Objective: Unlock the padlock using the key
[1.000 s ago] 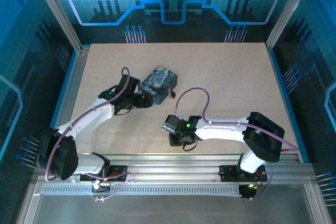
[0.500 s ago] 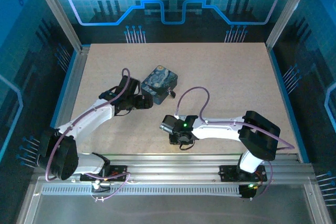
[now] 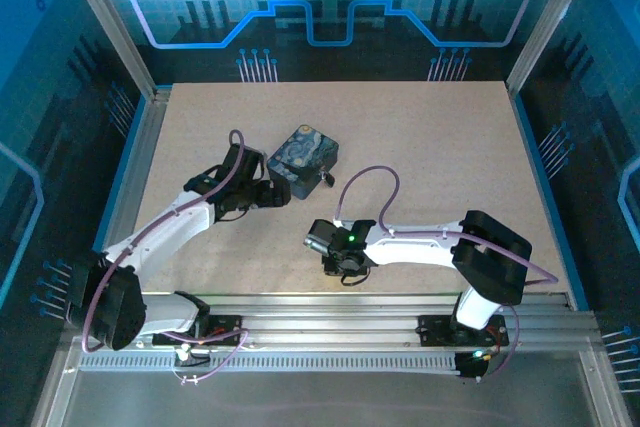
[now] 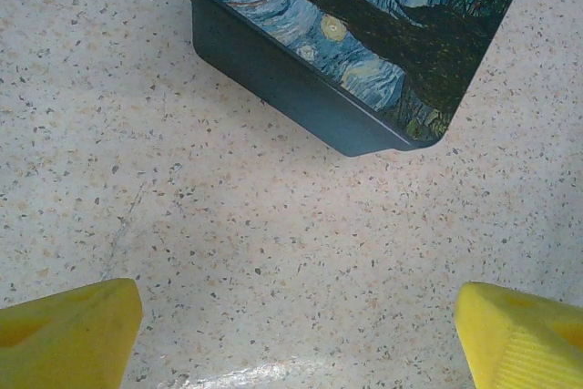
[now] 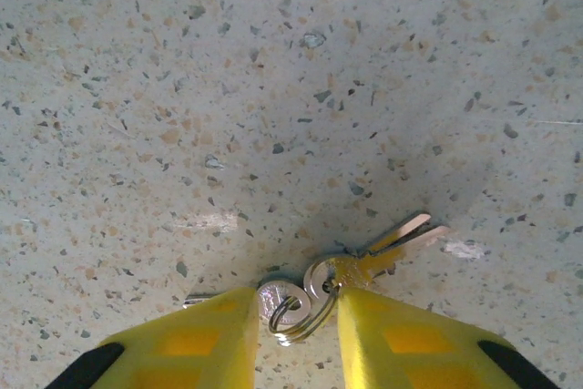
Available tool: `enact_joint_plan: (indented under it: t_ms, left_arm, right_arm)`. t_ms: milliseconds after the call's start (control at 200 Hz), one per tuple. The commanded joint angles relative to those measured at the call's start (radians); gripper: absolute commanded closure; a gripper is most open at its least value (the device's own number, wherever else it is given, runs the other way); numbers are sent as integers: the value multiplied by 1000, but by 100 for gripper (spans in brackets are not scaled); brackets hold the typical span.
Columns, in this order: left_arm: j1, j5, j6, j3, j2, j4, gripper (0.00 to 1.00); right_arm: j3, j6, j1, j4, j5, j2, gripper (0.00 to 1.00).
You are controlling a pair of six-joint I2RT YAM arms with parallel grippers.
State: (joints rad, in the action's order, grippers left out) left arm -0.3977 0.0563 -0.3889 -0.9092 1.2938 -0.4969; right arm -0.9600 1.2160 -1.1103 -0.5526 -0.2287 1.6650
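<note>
In the top view the left gripper [image 3: 268, 192] sits at about 8 o'clock from the dark blue tin [image 3: 303, 159], just beside its near-left side. A tiny dark item at the tin's 4 o'clock corner, touching or nearly touching it, looks like the padlock [image 3: 325, 178]; it is too small to make out any detail. The right gripper [image 3: 341, 259] points down at the table [image 3: 440, 147] at about 5 o'clock from the tin and well apart from it.

From the left wrist, the left gripper [image 4: 291, 339] has its jaws spread wide. One yellow fingertip is at 8 o'clock in the picture and the other at 4 o'clock, with bare speckled table between them. The tin [image 4: 301, 79] lies at 12 o'clock, its swirl-painted lid facing up and one corner pointing toward the gap, clear of both fingertips.

From the right wrist, the right gripper [image 5: 296, 334] has its jaws drawn close together, pinching the ring end of the key [image 5: 401, 236]. A silvery split ring [image 5: 310, 302] sits between the yellow fingers [image 5: 196, 343]. Two pale blades fan out toward 2 o'clock, close over the table surface. A small round silvery piece [image 5: 276, 297] hangs on the ring against the left finger.
</note>
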Motion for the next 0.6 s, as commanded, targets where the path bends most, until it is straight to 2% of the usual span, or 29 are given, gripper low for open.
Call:
enact_joint_plan:
  t_ms: [0,90,250,405,595]
  left_arm:
    - [-9,10,22,-11,-25,-38,10]
    - [-8,12,24,-19,-25,-45,10]
    - [-9,15,24,-34,-32,-59,10]
    - [-13,-24,10,-32,-31,-54,10]
    - [-55,-29,-7,-24,-20,-56,10]
  right_arm:
    - [1,34,6,-7,-25,14,74]
    - [6,32,7,-6,-26,14,79]
    - [11,27,12,-11,-31,10,81]
    - [13,-3,27,-13,-35,4,88]
    - [26,-102,58,-16,-29,-19,89]
